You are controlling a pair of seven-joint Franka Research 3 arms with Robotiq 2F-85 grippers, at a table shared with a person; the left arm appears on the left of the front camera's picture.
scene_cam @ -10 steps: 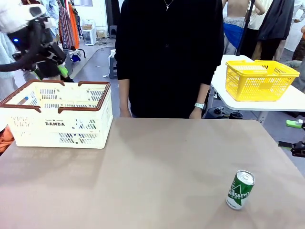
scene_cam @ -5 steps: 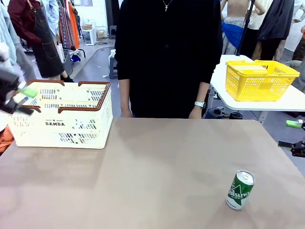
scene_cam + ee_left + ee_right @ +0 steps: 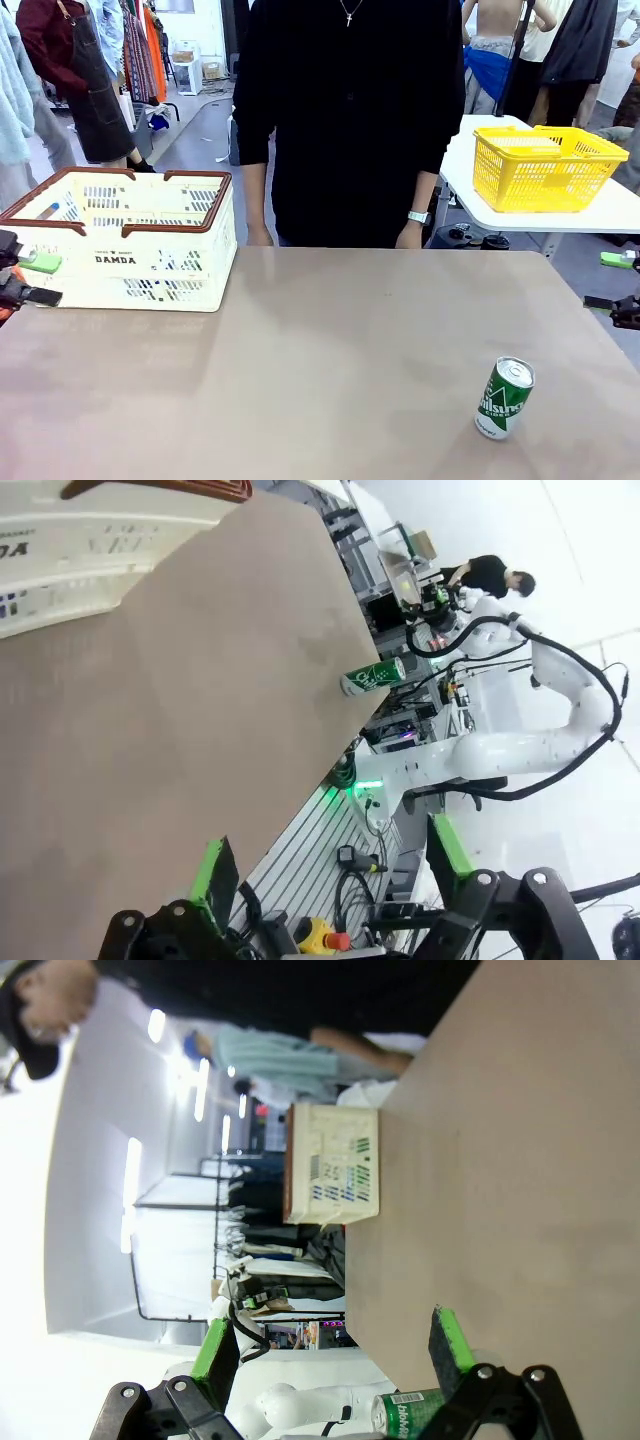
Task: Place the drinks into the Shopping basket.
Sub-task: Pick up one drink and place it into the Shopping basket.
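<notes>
While one green can [image 3: 505,397] stands upright on the table [image 3: 330,350] near its front right corner, the task is not done. That can is well apart from the basket [image 3: 130,265], which sits at the table's far left. Inside the basket, a small blue-tipped thing [image 3: 48,210] shows by the left rim. It may be a can, but the walls hide the rest, so I cannot tell how many drinks are in. At least the green one is left to carry over.

At the table's left edge, just in front of the basket, the left gripper [image 3: 25,280] hangs with jaws wide apart, holding nothing. Off the right edge the right gripper [image 3: 620,285] is likewise spread and empty, and it is the nearer to the can. Across the table the person [image 3: 350,120] stands with arms down.
</notes>
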